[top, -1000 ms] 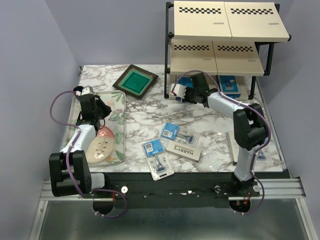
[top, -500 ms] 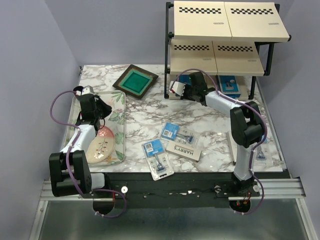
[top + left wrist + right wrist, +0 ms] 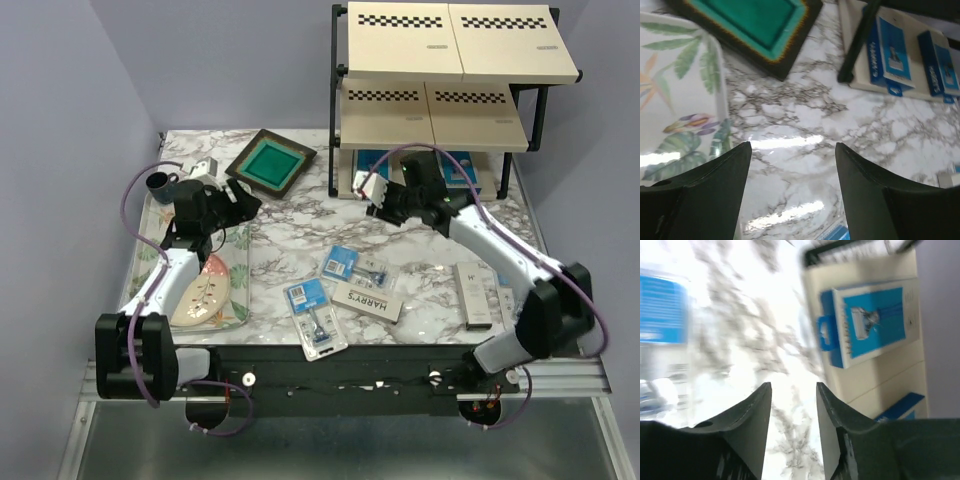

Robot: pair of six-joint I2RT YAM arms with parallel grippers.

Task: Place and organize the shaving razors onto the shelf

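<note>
Overhead view of a marble desk (image 3: 290, 225) w/ two robot arms. L end effector (image 3: 792, 150) hangs over the far right corner of a floral tray (image 3: 232, 262), fingers spread wide, nothing btw them. R end effector (image 3: 793, 386) hovers just in front of the shelf (image 3: 455, 45), fingers part open, also holding nothing.

Razors: two dark-blue boxes (image 3: 888, 50) lie flat side by side on the shelf's lowest board. Not yet shelved, on the desk: two blister packs (image 3: 340, 263) and a HARRY'S box (image 3: 368, 300) near front centre, plus a second HARRY'S box (image 3: 473, 293) close to the R arm's lower links.

Risks, as a guess: the R arm's elbow and cable pass close to that second box, so a swing could shove it toward the desk edge. Blister packs are flat and slick on glossy marble, so a shallow pinch may skid them. When reaching into the low tier, fingers could clip the shelf's black post.

Containers: floral tray holds a pale oval dish-like item (image 3: 200, 290). A green-centred frame (image 3: 271, 162) beside it has nothing in it.
</note>
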